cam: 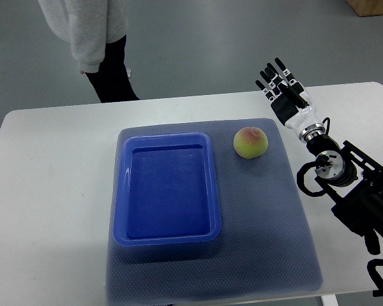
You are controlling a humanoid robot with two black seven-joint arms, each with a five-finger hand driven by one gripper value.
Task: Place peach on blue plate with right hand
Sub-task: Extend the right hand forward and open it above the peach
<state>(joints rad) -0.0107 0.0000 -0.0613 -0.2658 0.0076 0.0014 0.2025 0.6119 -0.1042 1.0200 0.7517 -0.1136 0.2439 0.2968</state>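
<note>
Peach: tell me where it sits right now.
In the top view the peach lies on the grey mat, just right of the blue plate at its far corner, with the open right hand beyond it, apart.

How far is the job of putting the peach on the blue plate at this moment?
Nothing is done yet. The peach lies on the grey mat, just right of the blue plate, which holds nothing. The right hand is open beyond the peach, not touching it. Reaching, grasping and placing are all left.
</note>
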